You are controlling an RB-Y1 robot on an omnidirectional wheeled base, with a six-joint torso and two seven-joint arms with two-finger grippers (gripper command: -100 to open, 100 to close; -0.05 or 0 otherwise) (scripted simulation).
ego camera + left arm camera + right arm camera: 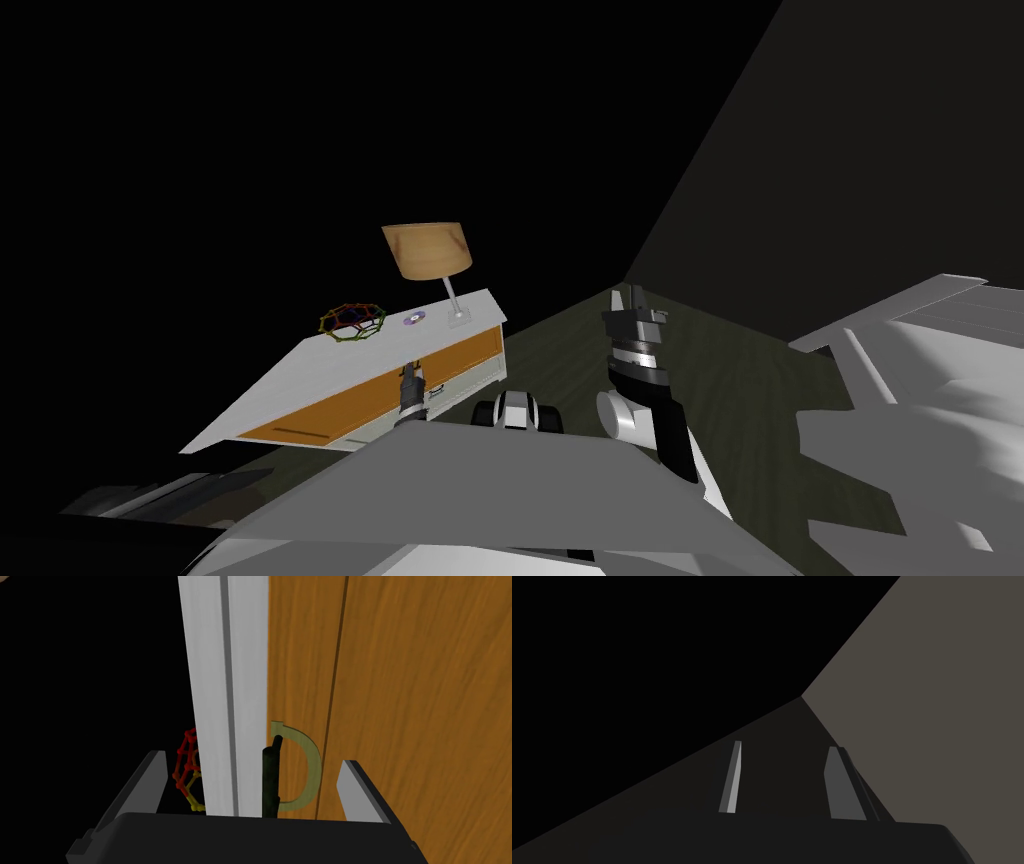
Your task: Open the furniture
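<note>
My left pincer (pixel 253 759) stands open astride the pale olive D-shaped ring handle (pixel 308 765) on the orange wood-grain front of the low white-topped cabinet (pixel 330 410), left of centre in the head view, so I judge the grasp is pending: close on the ring, then pull outward.

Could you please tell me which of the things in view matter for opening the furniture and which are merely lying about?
For the job: cabinet with wood-coloured fronts; its ring handle; left gripper, open around that handle.
Lying about: lamp, disc and wire polyhedron on the cabinet top; right gripper, idle, open.
</note>
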